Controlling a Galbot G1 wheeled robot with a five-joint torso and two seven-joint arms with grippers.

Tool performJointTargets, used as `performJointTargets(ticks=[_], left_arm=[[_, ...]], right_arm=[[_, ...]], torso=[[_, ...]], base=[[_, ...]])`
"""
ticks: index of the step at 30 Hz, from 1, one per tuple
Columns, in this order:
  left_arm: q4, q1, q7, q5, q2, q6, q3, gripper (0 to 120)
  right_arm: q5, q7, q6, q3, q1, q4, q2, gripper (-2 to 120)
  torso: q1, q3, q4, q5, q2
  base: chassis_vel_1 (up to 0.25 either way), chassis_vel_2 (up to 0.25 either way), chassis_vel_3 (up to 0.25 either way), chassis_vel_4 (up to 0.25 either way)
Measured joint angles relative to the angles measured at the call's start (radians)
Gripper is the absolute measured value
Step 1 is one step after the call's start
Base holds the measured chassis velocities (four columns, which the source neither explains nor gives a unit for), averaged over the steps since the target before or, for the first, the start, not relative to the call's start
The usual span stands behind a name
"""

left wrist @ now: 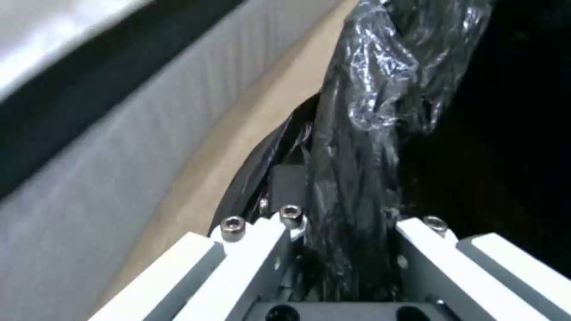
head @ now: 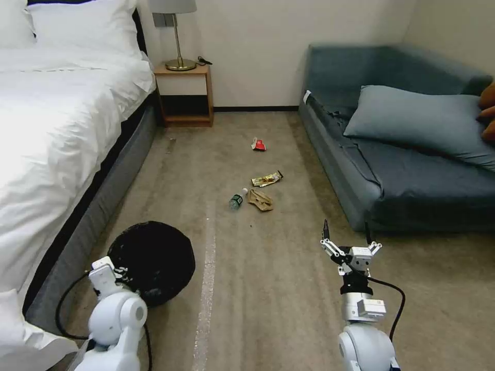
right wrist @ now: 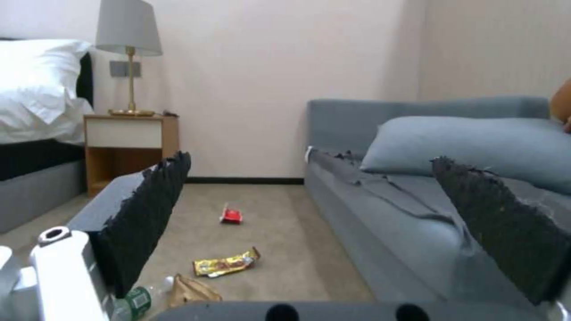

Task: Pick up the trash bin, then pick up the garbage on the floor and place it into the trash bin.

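**Bin in the left gripper's grasp, litter on the carpet**

Standing beside the bed, the small round bin lined with a crinkled black plastic bag [head: 152,260] sits low at the robot's left, close to the grey base of the white-sheeted bed [head: 62,118]. The left gripper [left wrist: 342,249] is at the bin's rim: in the left wrist view its white fingers [left wrist: 250,249] close on a fold of the black liner [left wrist: 369,89] and the rim edge beneath it, so the bin is gripped there. Whether the bin is on the carpet or off it I cannot tell.

The right gripper [head: 349,242] hangs over bare beige carpet [head: 268,299] in front of the blue-grey sofa [head: 402,170], its two dark ribbed pads [right wrist: 149,214] spread wide apart with nothing between them.

The litter lies well ahead of both arms, in the strip of floor between bed and sofa. The clear plastic bottle with a green label [head: 237,199] lies on its side, just beside the crumpled brown paper bag [head: 260,200]. A little farther off is the gold-brown snack wrapper [head: 267,179], and beyond it, apart from the rest, the red-and-white wrapper [head: 258,145]. A wooden nightstand [head: 184,95] with a brass-footed lamp [head: 178,31] stands against the far wall, and a large blue-grey cushion [head: 417,121] rests on the sofa.
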Motion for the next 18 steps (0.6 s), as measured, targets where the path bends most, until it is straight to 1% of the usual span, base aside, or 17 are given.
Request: performJointTargets(ticks=[1, 3, 6, 7, 9, 11, 12, 14, 18], left_arm=[[-0.012, 0.012, 0.030, 0.018, 0.003, -0.021, -0.006, 1], [-0.033, 0.020, 0.054, 0.022, 0.003, -0.046, -0.007, 1], [-0.041, 0.020, 0.054, 0.020, 0.001, -0.055, -0.007, 1], [-0.054, 0.018, 0.043, -0.004, -0.004, -0.072, -0.001, 1], [-0.056, 0.017, 0.038, -0.014, -0.005, -0.075, 0.001, 1], [-0.075, 0.009, -0.018, -0.107, -0.018, -0.078, 0.015, 1], [-0.075, 0.009, -0.018, -0.107, -0.018, -0.078, 0.015, 1], [-0.083, 0.008, -0.043, -0.140, -0.029, -0.077, 0.018, 1], [-0.093, 0.012, -0.054, -0.145, -0.037, -0.081, 0.018, 1]], right_arm=[[0.000, -0.001, 0.005, -0.004, 0.003, -0.005, 0.007, 100], [-0.001, -0.001, 0.013, -0.011, 0.010, -0.013, 0.014, 100], [-0.002, -0.001, 0.016, -0.012, 0.011, -0.016, 0.015, 100], [-0.007, -0.001, 0.020, -0.013, 0.012, -0.021, 0.016, 100], [-0.008, -0.001, 0.020, -0.013, 0.012, -0.022, 0.016, 100], [-0.008, -0.005, 0.022, -0.012, 0.010, -0.022, 0.015, 100], [-0.008, -0.005, 0.022, -0.012, 0.010, -0.022, 0.015, 100], [-0.005, -0.008, 0.022, -0.012, 0.010, -0.022, 0.013, 100], [0.002, -0.016, 0.022, -0.011, 0.012, -0.022, 0.012, 100]], torso=[[0.000, 0.000, 0.0001, 0.0002, 0.000], [0.000, 0.000, 0.0001, -0.0001, 0.000], [0.000, 0.000, 0.0000, 0.0000, 0.000], [0.000, 0.000, 0.0001, 0.0002, 0.000], [0.000, 0.000, 0.0001, 0.0001, 0.000], [0.000, 0.000, -0.0002, 0.0000, 0.000], [0.000, 0.000, -0.0002, 0.0000, 0.000], [0.000, 0.000, -0.0001, 0.0000, 0.000], [0.000, 0.000, 0.0000, 0.0000, 0.000]], base=[[0.000, 0.000, 0.000, 0.000], [0.000, 0.000, 0.000, 0.000], [0.000, 0.000, 0.000, 0.000], [0.000, 0.000, 0.000, 0.000], [0.000, 0.000, 0.000, 0.000], [0.000, 0.000, 0.000, 0.000], [0.000, 0.000, 0.000, 0.000], [0.000, 0.000, 0.000, 0.000], [0.000, 0.000, 0.000, 0.000]])
